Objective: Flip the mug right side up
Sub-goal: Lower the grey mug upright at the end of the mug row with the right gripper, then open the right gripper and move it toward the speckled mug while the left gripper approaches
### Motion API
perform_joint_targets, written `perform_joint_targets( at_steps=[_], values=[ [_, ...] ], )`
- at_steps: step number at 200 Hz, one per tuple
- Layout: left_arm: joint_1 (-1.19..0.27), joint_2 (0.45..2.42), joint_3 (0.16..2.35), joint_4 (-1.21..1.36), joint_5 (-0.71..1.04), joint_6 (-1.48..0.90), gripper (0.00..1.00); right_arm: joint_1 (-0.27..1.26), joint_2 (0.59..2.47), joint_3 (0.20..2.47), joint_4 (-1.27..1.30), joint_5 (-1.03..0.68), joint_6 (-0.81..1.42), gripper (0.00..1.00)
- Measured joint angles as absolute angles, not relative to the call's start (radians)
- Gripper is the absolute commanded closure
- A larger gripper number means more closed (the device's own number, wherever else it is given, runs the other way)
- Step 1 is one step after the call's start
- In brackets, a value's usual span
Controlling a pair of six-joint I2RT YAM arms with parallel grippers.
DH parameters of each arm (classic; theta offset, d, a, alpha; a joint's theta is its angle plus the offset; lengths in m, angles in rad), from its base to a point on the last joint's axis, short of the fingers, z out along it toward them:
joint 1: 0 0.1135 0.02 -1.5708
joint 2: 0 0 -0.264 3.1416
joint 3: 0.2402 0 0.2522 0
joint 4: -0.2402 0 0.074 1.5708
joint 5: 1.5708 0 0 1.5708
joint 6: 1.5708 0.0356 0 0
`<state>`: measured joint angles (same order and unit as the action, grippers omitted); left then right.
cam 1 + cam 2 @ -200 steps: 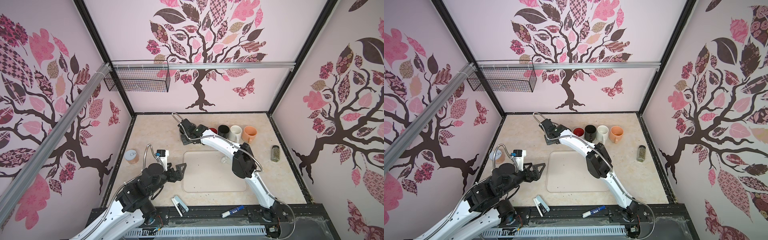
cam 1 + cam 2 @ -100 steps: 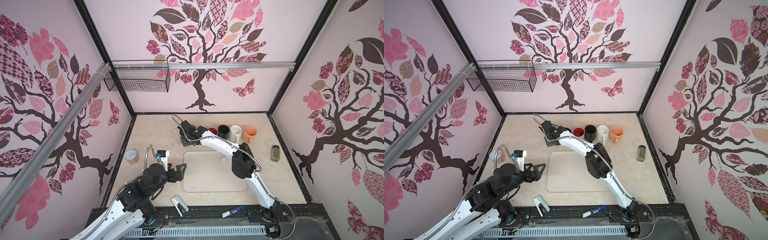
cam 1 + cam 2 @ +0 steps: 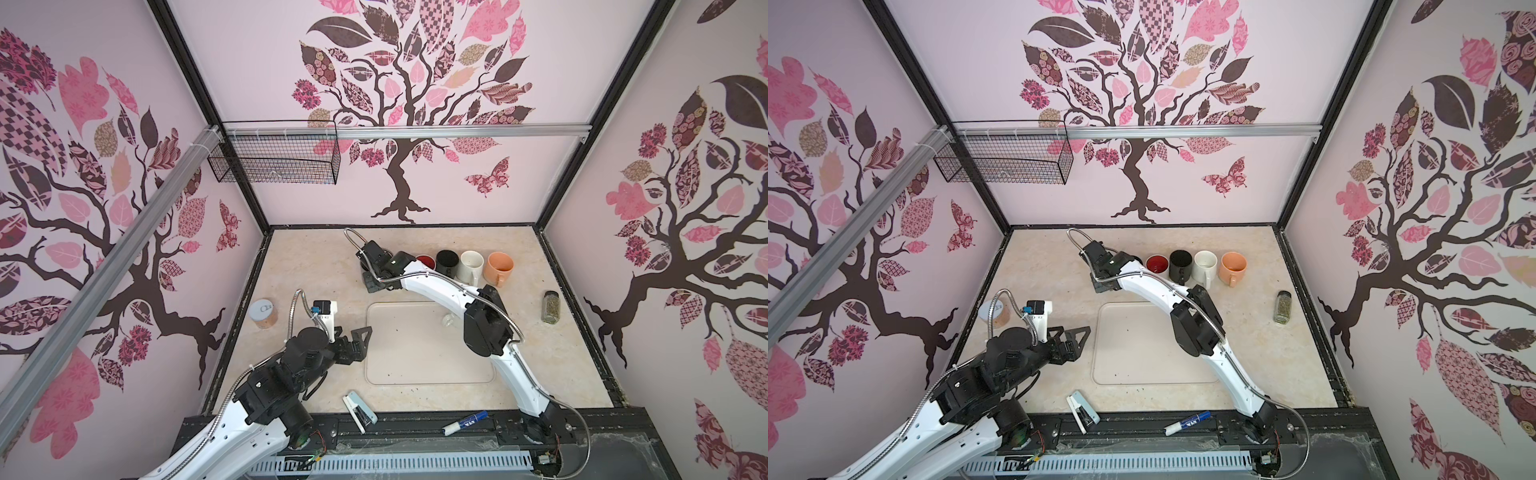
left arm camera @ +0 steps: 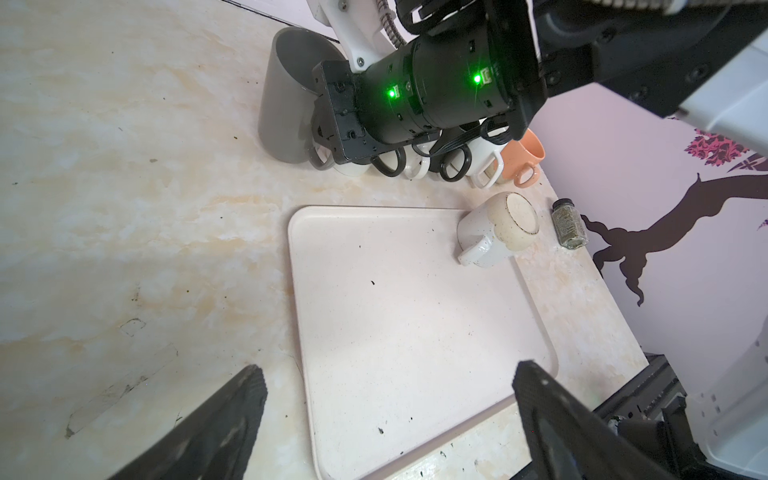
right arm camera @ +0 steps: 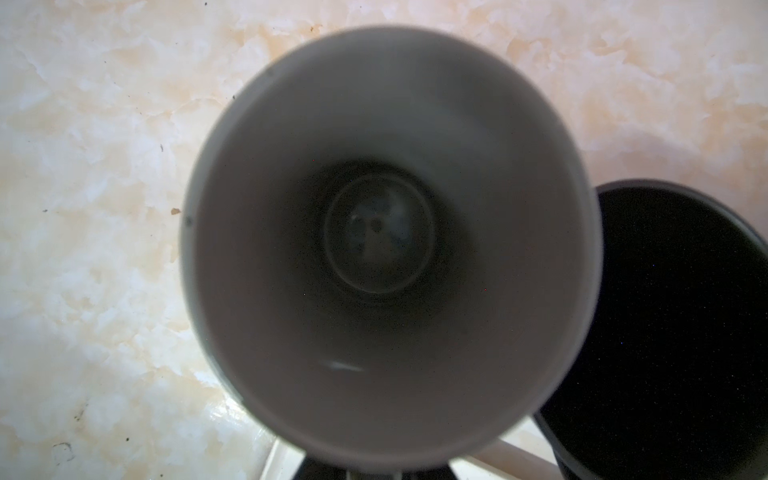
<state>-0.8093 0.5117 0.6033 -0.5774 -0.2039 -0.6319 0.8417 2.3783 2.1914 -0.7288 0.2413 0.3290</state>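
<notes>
Mouth up, the grey mug (image 4: 286,95) sits at the far left end of the mug row (image 3: 469,264). Our right gripper (image 5: 374,471) is clamped on its handle side, we judge to steady it. Our left gripper (image 4: 388,374) hangs near, wide open, empty.

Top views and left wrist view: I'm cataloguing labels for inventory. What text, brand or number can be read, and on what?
No text reads clearly.
Canister lid: looping dark mark, not legible.
Marker: dark print on white barrel, blurred.
Spice jar: label print too small.
</notes>
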Motion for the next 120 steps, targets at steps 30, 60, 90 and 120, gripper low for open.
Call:
perform_joint_targets(
  at_steps=[30,60,90,120],
  values=[
    [-0.809,0.518,0.604,-0.578,-0.203,-0.632,0.04,0.841,2.4,2.191,-0.728,0.24,0.331,1.0],
    [-0.809,0.523,0.603,-0.578,-0.2,-0.632,0.04,0.839,2.4,2.191,-0.729,0.234,0.332,0.88],
    [-0.809,0.522,0.604,-0.578,-0.2,-0.632,0.04,0.837,2.4,2.191,-0.728,0.233,0.333,0.76],
    [-0.809,0.524,0.604,-0.578,-0.201,-0.632,0.04,0.835,2.387,2.164,-0.692,0.236,0.339,0.69]
  ],
)
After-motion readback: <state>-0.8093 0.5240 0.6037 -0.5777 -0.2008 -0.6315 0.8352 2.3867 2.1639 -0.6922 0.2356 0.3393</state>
